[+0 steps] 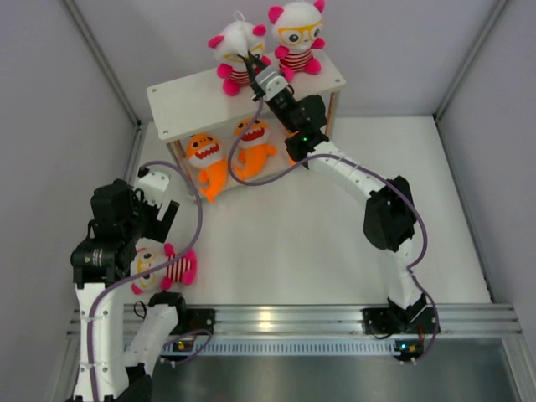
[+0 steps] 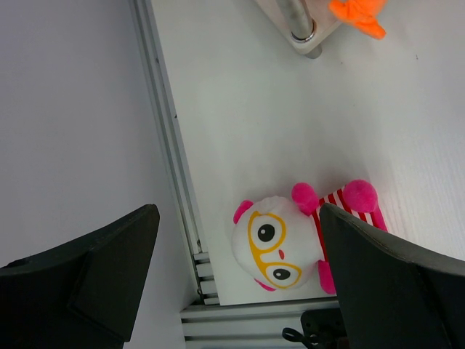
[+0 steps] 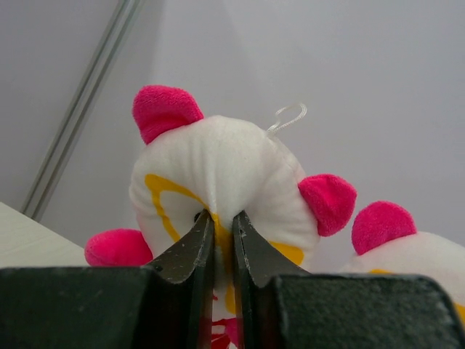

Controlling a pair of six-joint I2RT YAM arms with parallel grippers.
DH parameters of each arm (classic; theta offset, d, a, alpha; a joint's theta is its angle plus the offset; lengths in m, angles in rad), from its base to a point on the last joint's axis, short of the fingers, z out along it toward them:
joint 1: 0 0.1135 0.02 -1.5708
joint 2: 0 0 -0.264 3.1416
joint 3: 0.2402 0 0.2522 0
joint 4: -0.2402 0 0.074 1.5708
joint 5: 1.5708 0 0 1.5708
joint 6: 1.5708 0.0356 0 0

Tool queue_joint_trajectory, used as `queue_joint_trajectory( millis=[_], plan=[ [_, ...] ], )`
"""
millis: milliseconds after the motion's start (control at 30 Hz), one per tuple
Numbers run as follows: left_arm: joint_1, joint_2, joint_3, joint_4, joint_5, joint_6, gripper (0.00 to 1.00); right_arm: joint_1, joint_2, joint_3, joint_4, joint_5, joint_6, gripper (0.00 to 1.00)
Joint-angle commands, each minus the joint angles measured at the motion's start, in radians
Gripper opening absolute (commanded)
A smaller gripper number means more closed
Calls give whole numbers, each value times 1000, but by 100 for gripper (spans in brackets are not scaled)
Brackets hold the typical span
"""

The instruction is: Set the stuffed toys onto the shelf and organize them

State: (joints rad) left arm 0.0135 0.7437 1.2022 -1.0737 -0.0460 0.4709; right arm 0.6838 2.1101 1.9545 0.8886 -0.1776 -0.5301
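Right hand (image 3: 221, 217) tight on face of doll (image 3: 218, 156)

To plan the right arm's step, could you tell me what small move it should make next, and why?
Probably open the right gripper and release the pinched doll. Its feet appear to rest on the top board of the shelf, upright beside the second doll, and the gripper is shut on its face, so letting go seems the natural step.
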Motion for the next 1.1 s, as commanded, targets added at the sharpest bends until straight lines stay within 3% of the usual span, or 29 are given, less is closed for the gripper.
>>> queue_joint_trajectory(
  millis=[0,233,533,800,900,1067],
  plan=[
    [6,-10,-4,23,-2,6,99,-16,-45,11,10,1,39,9],
    [6,-9,-7,23,1,8,99,-18,-19,46,-27,0,27,12],
    [5,-10,-9,23,-2,11,99,-26,1,76,-28,3,42,25],
    [5,-10,-10,23,-2,11,98,-26,-1,83,-23,3,42,30],
    [5,-12,-12,23,-2,9,99,-26,-1,84,-23,1,41,40],
    [5,-14,-15,24,3,11,99,-26,1,89,-23,1,38,40]
  ],
)
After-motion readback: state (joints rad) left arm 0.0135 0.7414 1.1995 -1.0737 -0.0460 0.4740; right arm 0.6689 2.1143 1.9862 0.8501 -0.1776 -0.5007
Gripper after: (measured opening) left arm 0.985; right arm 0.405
